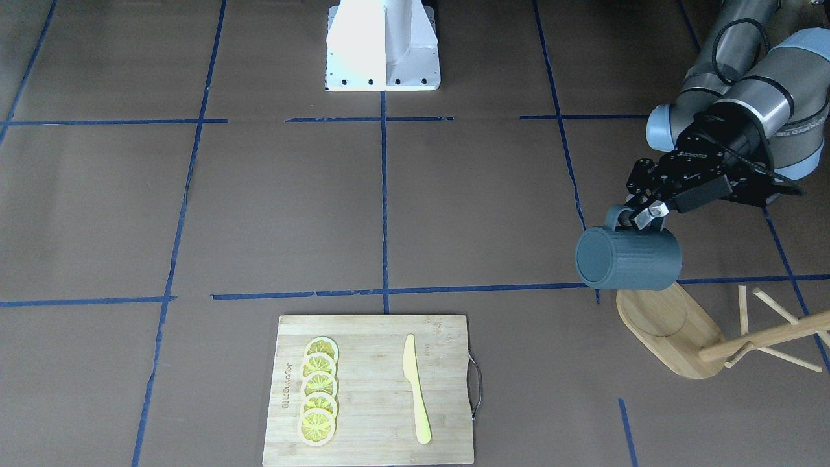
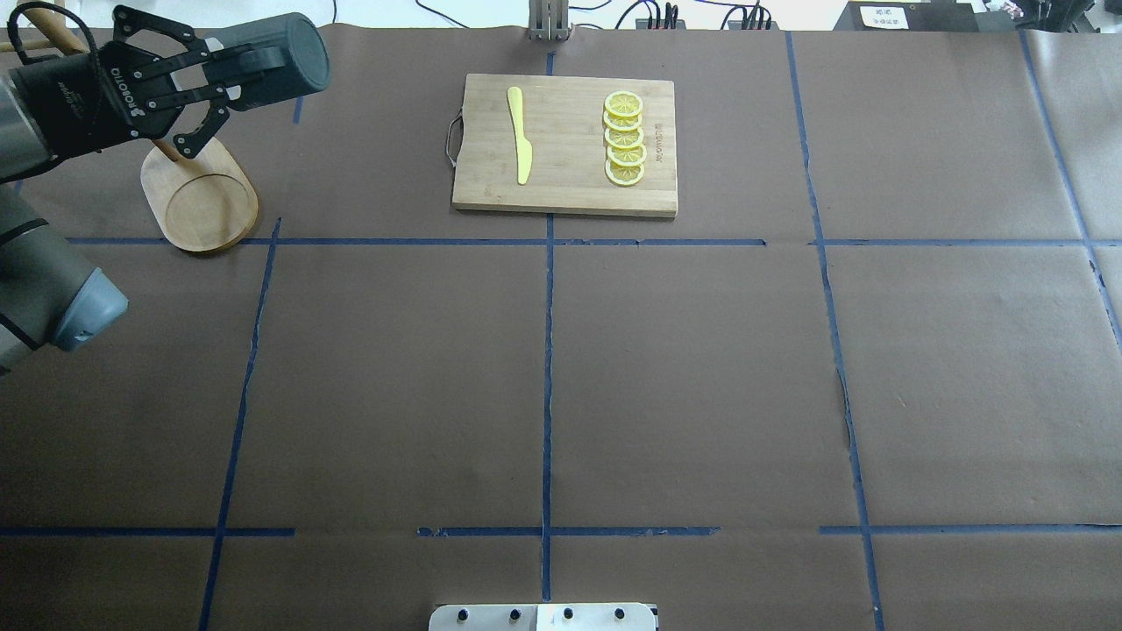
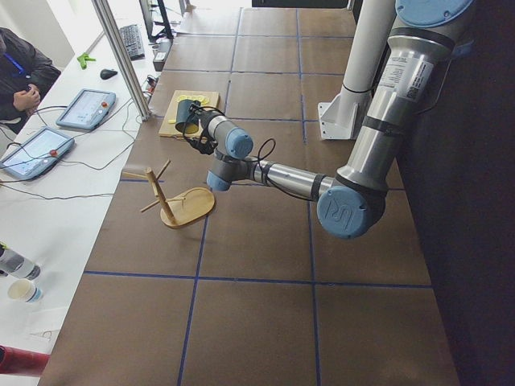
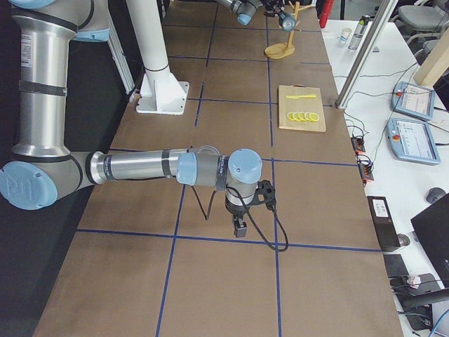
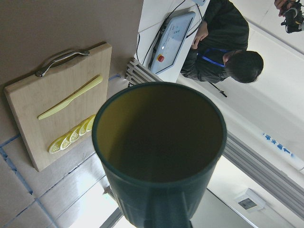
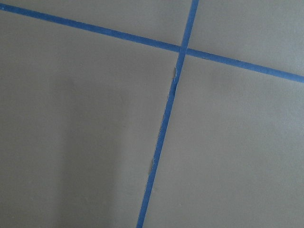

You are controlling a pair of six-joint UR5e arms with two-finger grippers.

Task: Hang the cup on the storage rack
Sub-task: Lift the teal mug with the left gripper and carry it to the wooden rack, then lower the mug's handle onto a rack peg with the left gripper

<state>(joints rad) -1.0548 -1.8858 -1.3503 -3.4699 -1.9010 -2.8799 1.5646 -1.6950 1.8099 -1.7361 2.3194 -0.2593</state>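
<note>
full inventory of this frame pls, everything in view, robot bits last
cup: 1, dark teal-grey, held sideways in the air near the rack
storage rack: 1, light bamboo, table's end on robot's left
cutting board: 1, bamboo, table's far edge, centre
lemon slices: 5, yellow, row on the board
knife: 1, yellow, on the board
table: 1, brown, blue tape grid
operator: 1, dark clothes, beyond the table's far edge
left gripper: 1, black, shut on the cup's handle
right gripper: 1, black, pointing down at the table, open
</note>
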